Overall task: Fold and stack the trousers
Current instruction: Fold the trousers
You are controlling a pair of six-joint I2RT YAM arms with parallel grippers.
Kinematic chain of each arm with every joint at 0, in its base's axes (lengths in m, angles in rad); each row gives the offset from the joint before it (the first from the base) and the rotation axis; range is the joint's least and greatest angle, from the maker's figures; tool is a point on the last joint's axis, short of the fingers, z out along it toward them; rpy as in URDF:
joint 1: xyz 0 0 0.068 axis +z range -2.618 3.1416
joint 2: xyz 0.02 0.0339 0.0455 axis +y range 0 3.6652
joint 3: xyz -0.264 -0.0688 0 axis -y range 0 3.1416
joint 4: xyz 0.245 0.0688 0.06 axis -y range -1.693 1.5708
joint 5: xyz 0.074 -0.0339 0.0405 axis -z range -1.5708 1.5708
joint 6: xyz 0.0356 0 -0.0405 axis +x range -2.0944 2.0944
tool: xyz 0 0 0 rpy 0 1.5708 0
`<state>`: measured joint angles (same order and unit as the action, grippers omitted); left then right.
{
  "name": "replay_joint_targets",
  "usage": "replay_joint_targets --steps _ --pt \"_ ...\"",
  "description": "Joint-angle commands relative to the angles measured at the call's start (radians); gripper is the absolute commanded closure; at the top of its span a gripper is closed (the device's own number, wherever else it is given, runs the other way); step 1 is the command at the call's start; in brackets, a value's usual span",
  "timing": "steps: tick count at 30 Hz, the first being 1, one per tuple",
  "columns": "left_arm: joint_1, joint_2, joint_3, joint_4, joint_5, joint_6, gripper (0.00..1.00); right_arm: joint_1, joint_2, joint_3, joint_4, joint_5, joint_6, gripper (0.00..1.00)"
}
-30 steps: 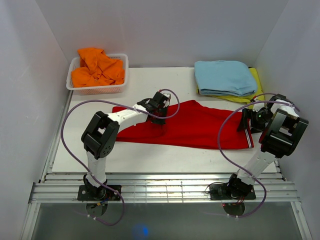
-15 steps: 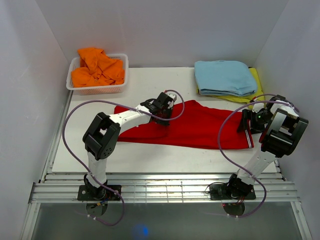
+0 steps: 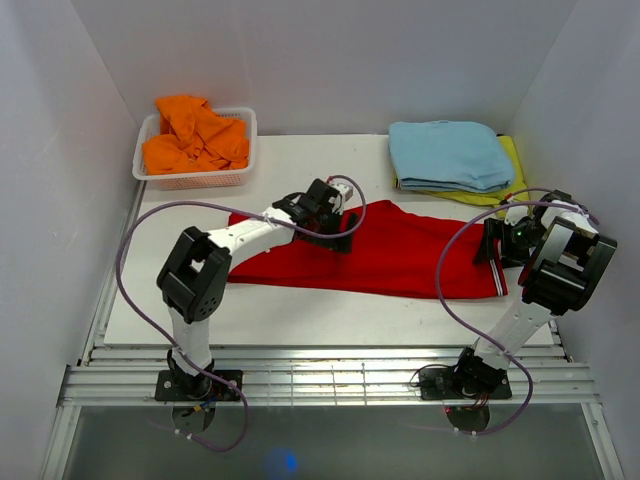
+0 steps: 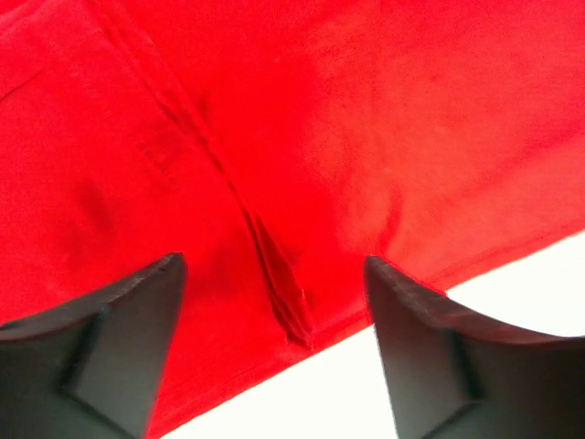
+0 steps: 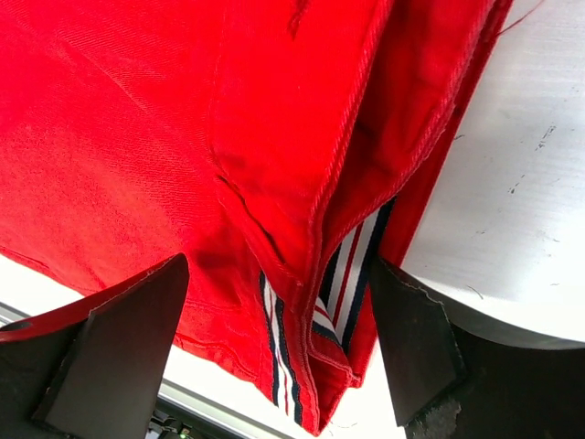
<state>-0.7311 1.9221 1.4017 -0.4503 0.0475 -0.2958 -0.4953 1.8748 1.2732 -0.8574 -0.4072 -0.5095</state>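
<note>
Bare white table point(image 3: 330, 320) strip nearest the arm bases, one pair of red trousers point(image 3: 400, 262) flat mid-table, two grippers, left gripper point(image 3: 335, 222) spread wide, empty, over their middle, right gripper point(image 3: 497, 243) wide, empty, over their striped right end, farthest one basket point(image 3: 195, 182) of orange garment point(image 3: 195, 135), one folded blue-and-yellow stack point(image 3: 450, 152).

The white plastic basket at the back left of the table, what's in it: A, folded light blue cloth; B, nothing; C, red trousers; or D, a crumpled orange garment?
D: the white plastic basket holds a crumpled orange garment, while the bright red fabric trousers lie spread out outside it.
</note>
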Motion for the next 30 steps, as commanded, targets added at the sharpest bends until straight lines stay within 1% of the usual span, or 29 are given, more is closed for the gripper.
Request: replay_joint_targets --steps 1,2,3,4,5,6,8,9,11,12,13,14,15,16,18,19,20,23,25,26,27,28,29,30 --pt "0.097 -0.208 0.005 -0.022 0.093 0.044 0.03 0.001 -0.003 0.003 -0.028 -0.024 -0.023 0.15" --pt "0.137 -0.280 -0.003 -0.033 0.188 0.050 0.02 0.001 -0.008 0.014 -0.037 -0.025 -0.024 0.14" --pt "0.251 -0.311 -0.012 -0.065 0.254 0.052 0.02 0.001 -0.011 0.020 -0.040 -0.025 -0.026 0.13" --pt "0.324 -0.336 -0.024 -0.082 0.335 0.061 0.02 0.001 -0.012 0.026 -0.043 -0.025 -0.026 0.13" --pt "0.391 -0.381 -0.055 -0.099 0.476 0.098 0.02 0.001 -0.014 0.037 -0.046 -0.024 -0.026 0.13" --pt "0.511 -0.403 -0.075 -0.135 0.514 0.128 0.02 0.001 -0.016 0.040 -0.046 -0.022 -0.026 0.13" --pt "0.614 -0.474 -0.146 -0.163 0.552 0.203 0.02 0.001 -0.009 0.044 -0.048 -0.022 -0.021 0.12" --pt "0.716 -0.492 -0.174 -0.183 0.596 0.254 0.02 0.001 -0.005 0.045 -0.048 -0.022 -0.020 0.13" --pt "0.836 -0.508 -0.237 -0.211 0.658 0.290 0.02 0.003 0.006 0.045 -0.048 -0.031 -0.014 0.13" --pt "0.951 -0.496 -0.254 -0.235 0.751 0.331 0.02 0.003 0.009 0.048 -0.048 -0.039 -0.014 0.14" --pt "1.010 -0.483 -0.269 -0.248 0.828 0.360 0.02 0.006 0.009 0.048 -0.046 -0.059 -0.015 0.16" --pt "1.059 -0.468 -0.282 -0.258 0.929 0.401 0.04 0.014 -0.002 0.048 -0.043 -0.071 -0.017 0.16" --pt "1.122 -0.450 -0.285 -0.295 1.018 0.441 0.11 0.017 -0.011 0.046 -0.034 -0.084 -0.017 0.17" --pt "1.134 -0.407 -0.279 -0.319 1.160 0.514 0.17 0.026 -0.020 0.043 -0.031 -0.090 -0.012 0.17" --pt "1.135 -0.362 -0.264 -0.401 1.265 0.602 0.27 0.055 -0.029 0.049 -0.035 -0.087 -0.007 0.17" --pt "1.135 -0.332 -0.279 -0.401 1.335 0.621 0.31 0.063 -0.028 0.058 -0.046 -0.078 -0.004 0.17" --pt "1.133 -0.318 -0.288 -0.400 1.353 0.632 0.32 0.075 -0.022 0.061 -0.049 -0.071 -0.001 0.17" --pt "1.110 -0.284 -0.332 -0.351 1.353 0.621 0.38 0.083 -0.003 0.063 -0.045 -0.053 0.015 0.17" --pt "1.087 -0.273 -0.389 -0.248 1.350 0.569 0.40 0.083 0.006 0.063 -0.042 -0.050 0.020 0.18" --pt "1.081 -0.258 -0.411 -0.207 1.326 0.491 0.41 0.084 0.013 0.063 -0.039 -0.048 0.028 0.17" --pt "1.070 -0.247 -0.435 -0.100 1.309 0.447 0.42 0.086 0.018 0.064 -0.038 -0.048 0.029 0.18" --pt "1.067 -0.235 -0.457 -0.047 1.286 0.408 0.43 0.087 0.024 0.067 -0.037 -0.048 0.031 0.18" --pt "1.064 -0.204 -0.496 0.006 1.217 0.365 0.46 0.092 0.029 0.071 -0.035 -0.044 0.037 0.18" --pt "1.062 -0.181 -0.512 0.097 1.180 0.292 0.47 0.092 0.030 0.074 -0.034 -0.039 0.039 0.18"
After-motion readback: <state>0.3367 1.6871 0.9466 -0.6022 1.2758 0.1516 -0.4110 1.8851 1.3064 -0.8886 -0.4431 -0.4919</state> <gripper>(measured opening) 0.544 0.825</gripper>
